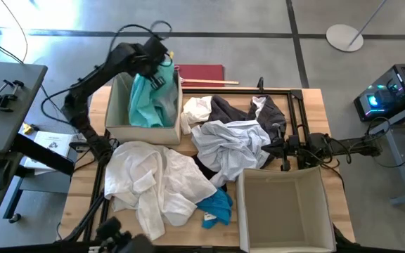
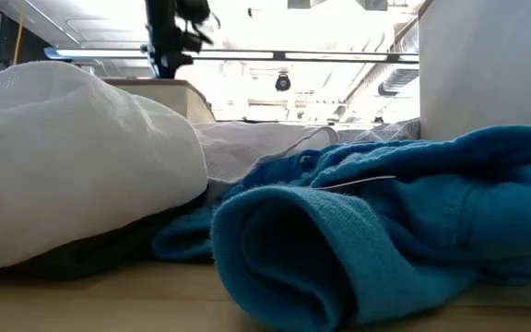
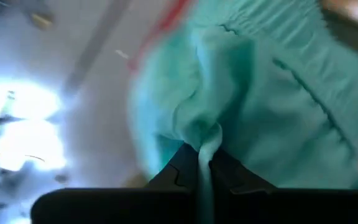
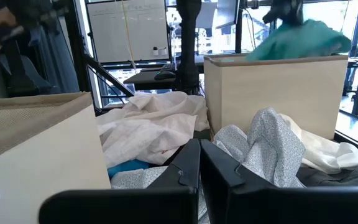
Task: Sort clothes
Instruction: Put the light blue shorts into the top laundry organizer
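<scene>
A soft teal garment (image 1: pixel 148 102) hangs crumpled from the left gripper (image 1: pixel 162 62), whose 2 dark fingers (image 3: pixel 180 167) are clenched on a bunched fold of it; its lower part drapes into the beige fabric box (image 1: pixel 118 105) at the table's far left. The left wrist view alone shows that pinch close up, with a stitched seam and a gathered hem across the cloth. From above, the remaining clothes lie heaped mid-table: a big rumpled white garment (image 1: pixel 153 179), a pale grey-blue one (image 1: pixel 232 143) crumpled beside it, a dark grey piece (image 1: pixel 227 109) behind, and a bright blue one (image 1: pixel 215 207) at the near edge. The low view shows what the high one cannot: the blue piece (image 2: pixel 376 231) is a thick, fuzzy knit with a rolled opening, lying on the wooden table (image 2: pixel 109 300). The right gripper (image 4: pixel 199 163) rests low beside the second box (image 1: pixel 283 211), fingers pressed together on nothing, a speckled pale cloth (image 4: pixel 263 149) just ahead.
</scene>
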You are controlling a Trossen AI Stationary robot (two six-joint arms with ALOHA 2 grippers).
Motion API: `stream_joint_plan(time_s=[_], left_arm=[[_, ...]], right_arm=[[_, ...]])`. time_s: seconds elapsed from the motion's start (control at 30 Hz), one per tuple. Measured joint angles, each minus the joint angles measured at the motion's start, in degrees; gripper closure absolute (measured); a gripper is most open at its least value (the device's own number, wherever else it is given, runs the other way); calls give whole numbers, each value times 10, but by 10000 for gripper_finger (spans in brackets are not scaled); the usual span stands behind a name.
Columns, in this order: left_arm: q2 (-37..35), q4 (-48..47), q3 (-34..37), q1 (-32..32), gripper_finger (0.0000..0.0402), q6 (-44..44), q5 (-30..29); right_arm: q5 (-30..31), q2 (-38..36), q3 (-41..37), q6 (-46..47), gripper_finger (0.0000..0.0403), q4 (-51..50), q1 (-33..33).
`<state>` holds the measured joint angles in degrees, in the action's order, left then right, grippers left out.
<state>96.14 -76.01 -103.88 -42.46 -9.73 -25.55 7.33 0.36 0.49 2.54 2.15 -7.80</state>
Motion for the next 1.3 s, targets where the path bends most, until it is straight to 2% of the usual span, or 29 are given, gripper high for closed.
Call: stream_joint_plan(time_s=[0.07, 0.13, 0.3, 0.5, 0.7, 0.8, 0.93, 1.03, 1.3], left_arm=[[26, -42, 0, -2, 401, 7, 35], [41, -65, 19, -1, 401, 7, 44], [24, -27, 147, 6, 401, 23, 44], [-45, 124, 327, 7, 401, 27, 53], [-57, 258, 466, 0, 401, -8, 175], [-45, 311, 503, 0, 401, -19, 176], [-37, 341, 517, 1, 399, -7, 138], [-39, 325, 500, -5, 381, 9, 133], [-85, 189, 382, -18, 268, 25, 161]], right_arm=[[0, 0, 0, 0, 402, 0, 0], [0, 0, 0, 0, 402, 0, 0], [0, 0, 0, 0, 402, 0, 0], [0, 0, 0, 0, 402, 0, 0], [0, 0, 0, 0, 402, 0, 0], [0, 0, 0, 0, 402, 0, 0], [0, 0, 0, 0, 402, 0, 0], [0, 0, 0, 0, 402, 0, 0], [0, 0, 0, 0, 402, 0, 0]])
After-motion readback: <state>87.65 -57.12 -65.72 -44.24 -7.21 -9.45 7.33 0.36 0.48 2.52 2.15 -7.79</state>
